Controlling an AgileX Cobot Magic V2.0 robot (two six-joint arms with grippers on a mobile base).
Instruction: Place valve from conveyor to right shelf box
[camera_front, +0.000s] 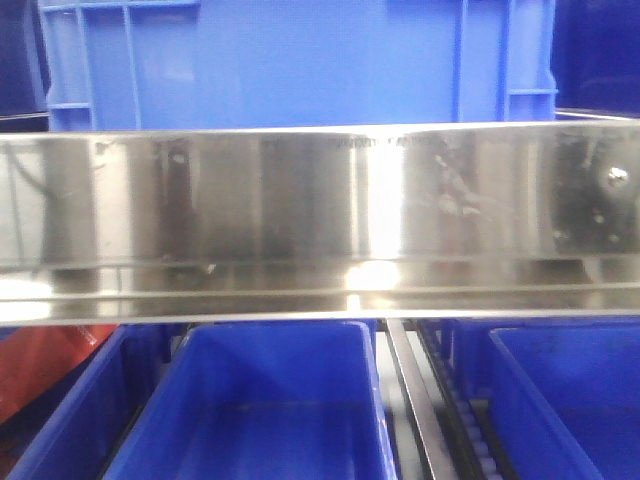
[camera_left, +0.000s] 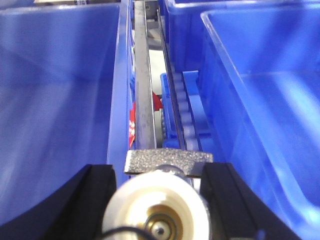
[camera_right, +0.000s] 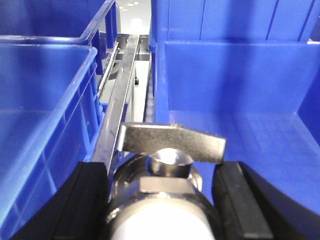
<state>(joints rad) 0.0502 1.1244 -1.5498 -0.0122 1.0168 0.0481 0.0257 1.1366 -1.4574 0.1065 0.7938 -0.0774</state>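
valve (camera_right: 172, 142) pinched in your right gripper (camera_right: 162, 200) hangs over a metal rail (camera_right: 122, 90) beside the blue box (camera_right: 240, 100); left gripper (camera_left: 160, 200) pinches another valve (camera_left: 167, 161) between blue bins (camera_left: 60, 90). your front view shows a steel beam (camera_front: 320, 220) between blue boxes.

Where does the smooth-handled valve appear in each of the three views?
Front: not in it.
Left wrist: not in it; the left gripper holds a rough-handled valve.
Right wrist: smooth-handled valve bottom centre, in the right gripper.
Shared landmark: metal rail between blue boxes.
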